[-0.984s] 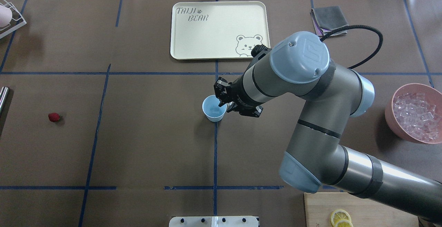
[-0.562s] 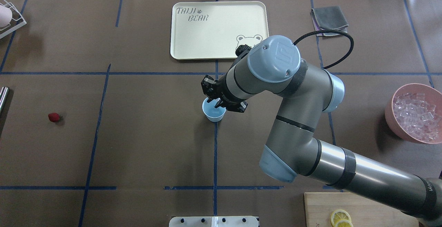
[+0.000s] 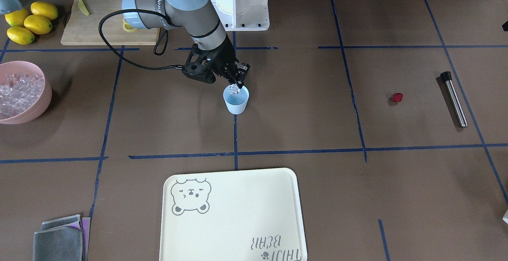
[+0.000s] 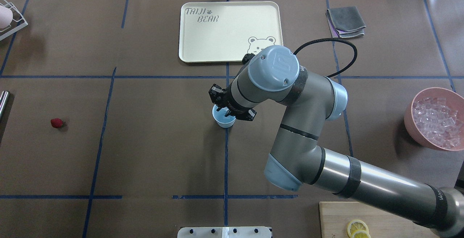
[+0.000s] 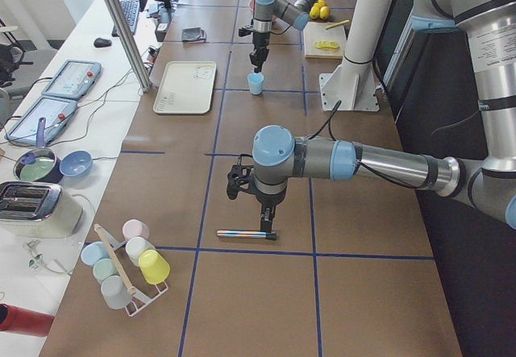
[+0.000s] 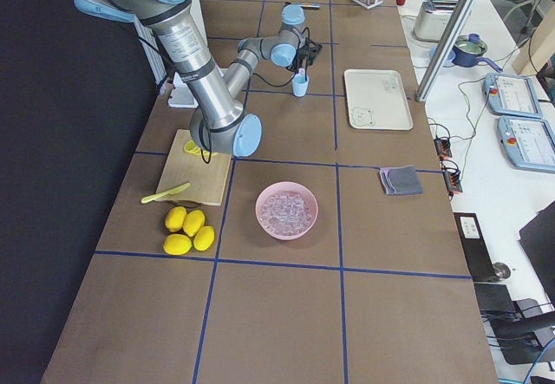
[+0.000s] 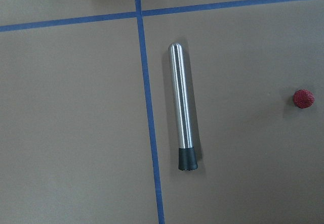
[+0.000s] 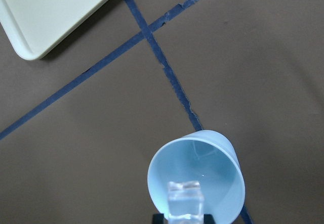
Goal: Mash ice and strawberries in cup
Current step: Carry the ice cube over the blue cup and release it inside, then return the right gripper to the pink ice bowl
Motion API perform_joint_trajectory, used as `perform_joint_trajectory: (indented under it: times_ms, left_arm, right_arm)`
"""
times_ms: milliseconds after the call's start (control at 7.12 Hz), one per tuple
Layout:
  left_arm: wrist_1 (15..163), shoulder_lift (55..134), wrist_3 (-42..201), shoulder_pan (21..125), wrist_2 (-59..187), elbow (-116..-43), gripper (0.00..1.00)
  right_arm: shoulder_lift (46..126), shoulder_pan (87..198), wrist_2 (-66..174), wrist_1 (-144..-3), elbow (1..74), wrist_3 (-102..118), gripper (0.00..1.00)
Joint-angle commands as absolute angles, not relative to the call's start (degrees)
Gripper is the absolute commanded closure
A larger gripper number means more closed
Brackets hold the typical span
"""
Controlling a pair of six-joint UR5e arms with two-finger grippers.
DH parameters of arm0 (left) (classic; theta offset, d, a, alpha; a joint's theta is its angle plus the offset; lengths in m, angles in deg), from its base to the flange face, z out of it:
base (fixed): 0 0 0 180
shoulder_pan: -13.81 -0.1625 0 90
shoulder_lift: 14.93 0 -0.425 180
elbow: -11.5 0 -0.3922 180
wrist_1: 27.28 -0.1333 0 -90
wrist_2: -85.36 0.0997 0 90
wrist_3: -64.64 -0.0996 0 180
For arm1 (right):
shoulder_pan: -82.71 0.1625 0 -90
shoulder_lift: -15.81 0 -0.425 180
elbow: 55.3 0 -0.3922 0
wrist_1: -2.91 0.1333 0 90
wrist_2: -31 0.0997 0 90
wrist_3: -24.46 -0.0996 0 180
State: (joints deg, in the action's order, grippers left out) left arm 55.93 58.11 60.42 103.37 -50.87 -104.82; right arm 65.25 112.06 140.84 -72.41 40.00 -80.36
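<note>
The pale-blue cup (image 3: 237, 104) stands at the table's middle, on a blue tape line. My right gripper (image 3: 237, 84) hangs just over its mouth, shut on a clear ice cube (image 3: 234, 89). In the right wrist view the ice cube (image 8: 185, 199) sits above the cup (image 8: 223, 163), near its rim. From overhead the gripper (image 4: 222, 104) covers part of the cup (image 4: 224, 122). The strawberry (image 3: 397, 97) lies alone far to my left, and also shows in the left wrist view (image 7: 302, 98). My left gripper (image 5: 267, 222) hovers over a steel muddler (image 7: 183, 113); I cannot tell its state.
A pink bowl (image 4: 411, 125) full of ice stands at the right edge. A cream bear tray (image 4: 203, 42) lies beyond the cup, with a grey cloth (image 4: 345, 20) to its right. A cutting board (image 3: 91, 30) and lemons (image 3: 27, 22) sit near the robot base.
My right arm has moved down and a little left, bringing the gripper and its ice cube closer to the cup's mouth. The strawberry and cup have not moved.
</note>
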Motion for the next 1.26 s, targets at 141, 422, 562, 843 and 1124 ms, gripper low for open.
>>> perform_joint_trajectory:
  times_ms: [141,422,562,843,1124]
  left_arm:
    - [55.9,58.1,60.4,103.4,-50.9,-104.9,0.00]
    - [56.0,58.1,60.4,103.4,-50.9,-104.9,0.00]
    - [56.0,58.1,60.4,103.4,-50.9,-104.9,0.00]
    - [56.0,58.1,60.4,103.4,-50.9,-104.9,0.00]
    - [55.9,58.1,60.4,103.4,-50.9,-104.8,0.00]
  right_arm:
    - [65.4,111.4,140.9,-72.3,40.2,-80.4,0.00]
    - [72.7,115.5,144.3,-73.2,49.8,-80.8,0.00]
    - [81.1,119.6,146.0,-72.9,55.1,-80.7,0.00]
    - [92.9,125.9,148.8,-72.5,61.2,-72.7,0.00]
    - [105.2,133.2,152.8,-72.4,63.9,-51.3,0.00]
